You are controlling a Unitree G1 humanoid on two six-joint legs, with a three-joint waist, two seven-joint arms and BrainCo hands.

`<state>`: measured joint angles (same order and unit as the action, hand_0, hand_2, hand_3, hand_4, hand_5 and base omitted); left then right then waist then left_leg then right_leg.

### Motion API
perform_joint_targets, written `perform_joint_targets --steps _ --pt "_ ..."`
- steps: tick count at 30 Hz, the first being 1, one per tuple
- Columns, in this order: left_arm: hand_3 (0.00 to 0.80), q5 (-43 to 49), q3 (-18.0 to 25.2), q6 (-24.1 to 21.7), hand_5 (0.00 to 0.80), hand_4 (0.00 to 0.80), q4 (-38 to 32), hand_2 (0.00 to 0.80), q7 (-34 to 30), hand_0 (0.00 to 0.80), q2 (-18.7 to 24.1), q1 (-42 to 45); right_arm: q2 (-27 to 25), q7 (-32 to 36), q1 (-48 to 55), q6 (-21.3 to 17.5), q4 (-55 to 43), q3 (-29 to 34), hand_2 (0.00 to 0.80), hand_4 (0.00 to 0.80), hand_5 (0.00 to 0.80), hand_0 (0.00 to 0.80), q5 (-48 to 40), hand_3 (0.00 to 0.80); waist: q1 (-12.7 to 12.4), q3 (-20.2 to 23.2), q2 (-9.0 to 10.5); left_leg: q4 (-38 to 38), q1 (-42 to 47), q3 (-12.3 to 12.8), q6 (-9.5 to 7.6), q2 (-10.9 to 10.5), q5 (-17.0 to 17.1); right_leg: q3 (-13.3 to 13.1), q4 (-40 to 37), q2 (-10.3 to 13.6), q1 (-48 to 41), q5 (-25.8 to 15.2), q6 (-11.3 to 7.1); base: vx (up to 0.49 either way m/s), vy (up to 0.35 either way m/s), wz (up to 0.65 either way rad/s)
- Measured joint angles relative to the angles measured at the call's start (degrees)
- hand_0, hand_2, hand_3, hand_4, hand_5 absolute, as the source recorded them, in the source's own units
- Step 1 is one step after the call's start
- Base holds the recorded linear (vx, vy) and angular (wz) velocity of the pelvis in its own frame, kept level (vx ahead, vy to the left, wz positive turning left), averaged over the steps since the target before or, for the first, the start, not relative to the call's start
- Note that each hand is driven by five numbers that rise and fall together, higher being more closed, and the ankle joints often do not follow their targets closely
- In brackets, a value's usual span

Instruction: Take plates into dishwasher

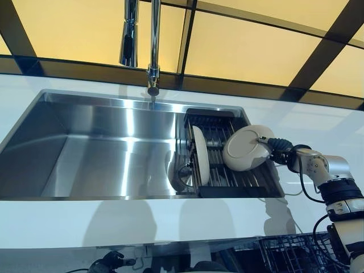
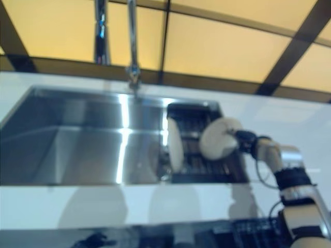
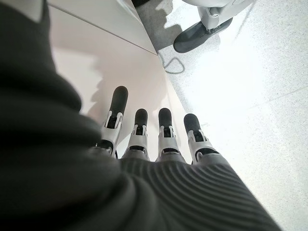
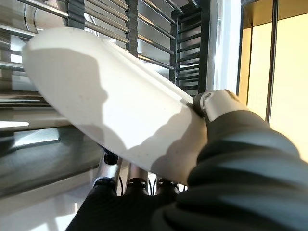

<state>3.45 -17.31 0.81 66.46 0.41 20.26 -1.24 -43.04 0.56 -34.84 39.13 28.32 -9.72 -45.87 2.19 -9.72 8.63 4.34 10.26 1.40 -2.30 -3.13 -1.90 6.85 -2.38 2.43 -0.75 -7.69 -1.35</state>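
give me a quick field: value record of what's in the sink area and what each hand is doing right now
sink: steel basin, faucet over its back edge
drying rack: black rack across the sink's right end
plate in rack: white plate standing on edge in the rack's left part
held plate: white plate tilted above the rack, gripped at its rim
right hand: right hand shut on the held plate, thumb on top, fingers under
left hand: left hand low by the cabinet front, fingers straight, holding nothing
dishwasher: dark wire basket below the counter at right
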Motion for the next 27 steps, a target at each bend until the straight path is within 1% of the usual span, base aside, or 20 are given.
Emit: perform_joint_targets --steps 3,6,8,12,16,19,23,25,27 --pt "0.000 -0.02 0.01 0.01 0.000 0.000 -0.38 0.000 0.00 0.000 -0.06 0.00 0.00 -0.99 0.19 -2.54 -1.40 -0.06 0.800 0.800 0.800 0.800 0.20 0.800 0.03 -0.51 -0.74 0.10 0.00 0.00 -0.01 0.00 0.01 -0.01 0.00 -0.01 0.03 0.00 0.00 0.000 0.000 0.00" --pt "0.000 -0.04 0.05 0.03 0.000 0.000 -0.45 0.000 0.01 0.000 -0.11 0.01 -0.04 -3.89 1.12 -7.08 -6.39 -0.05 0.800 0.800 0.800 0.800 0.27 0.800 0.11 -1.02 -1.51 0.20 -0.01 0.02 -0.01 0.04 0.01 -0.06 -0.01 -0.10 0.14 0.00 0.00 -0.022 0.034 -0.01" --pt "0.000 -0.05 0.07 0.06 0.000 0.000 -0.44 0.000 0.01 0.000 -0.12 0.06 -0.05 -5.66 1.58 -9.85 -10.95 -0.04 0.800 0.800 0.800 0.800 0.53 0.800 0.21 -1.12 -1.65 0.27 -0.08 0.08 -0.01 0.05 0.02 -0.12 -0.01 -0.13 0.30 0.00 0.00 -0.023 0.041 -0.02" --pt "0.000 -0.30 0.15 0.04 0.000 0.000 -0.45 0.000 0.04 0.000 -0.27 0.40 -0.10 -9.56 2.16 -17.17 -20.46 0.55 0.800 0.800 0.800 0.800 3.81 0.800 1.30 -1.12 -1.65 0.47 -0.04 0.12 -0.08 0.04 0.06 -0.24 0.10 -0.09 0.40 -0.02 -0.02 -0.037 0.054 0.01" --pt "0.000 -0.35 0.32 -0.14 0.000 0.000 -0.44 0.000 0.06 0.000 -0.40 0.60 -0.55 -13.21 3.26 -22.50 -26.95 2.89 0.800 0.800 0.800 0.800 7.47 0.800 1.60 -1.15 -1.68 0.50 -0.02 0.18 -0.15 0.04 0.03 -0.50 0.37 -0.10 0.66 -0.06 -0.08 -0.039 0.058 -0.01" --pt "0.000 -0.38 0.53 -0.31 0.000 0.000 -0.41 0.000 0.08 0.000 -0.72 0.73 -0.84 -16.50 5.09 -25.64 -31.79 6.61 0.800 0.800 0.800 0.800 9.84 0.800 1.73 -1.24 -1.80 0.50 -0.02 0.43 -0.36 0.02 0.15 -1.39 0.74 -0.10 0.94 -0.07 -0.10 -0.044 0.057 -0.05" --pt "0.000 -0.44 0.56 -0.62 0.000 0.000 -0.33 0.000 0.08 0.000 -1.17 0.96 -1.24 -19.92 7.84 -28.94 -34.86 9.28 0.800 0.800 0.800 0.800 13.30 0.800 2.20 -1.33 -1.93 0.72 0.12 1.18 -0.28 -0.07 0.03 -1.90 0.99 -0.10 1.13 -0.09 -0.13 -0.059 0.073 -0.09" --pt "0.000 -0.43 0.56 -1.04 0.000 0.000 -0.33 0.000 0.09 0.000 -1.42 1.19 -1.23 -20.76 10.97 -30.13 -37.18 11.09 0.800 0.800 0.800 0.800 14.86 0.800 2.89 -1.41 -2.07 0.71 0.13 1.73 -0.34 -0.10 0.10 -2.63 1.60 -0.15 2.00 -0.13 -0.19 -0.041 0.058 -0.14" --pt "0.000 -0.43 0.56 -1.14 0.000 0.000 0.14 0.000 0.04 0.000 -1.75 1.36 -1.23 -21.27 14.14 -30.66 -37.73 12.53 0.800 0.800 0.800 0.800 16.05 0.800 4.09 -1.57 -2.34 0.68 0.19 2.43 -0.39 -0.08 0.13 -3.33 2.15 -0.30 2.52 -0.32 -0.47 -0.039 0.038 -0.18"
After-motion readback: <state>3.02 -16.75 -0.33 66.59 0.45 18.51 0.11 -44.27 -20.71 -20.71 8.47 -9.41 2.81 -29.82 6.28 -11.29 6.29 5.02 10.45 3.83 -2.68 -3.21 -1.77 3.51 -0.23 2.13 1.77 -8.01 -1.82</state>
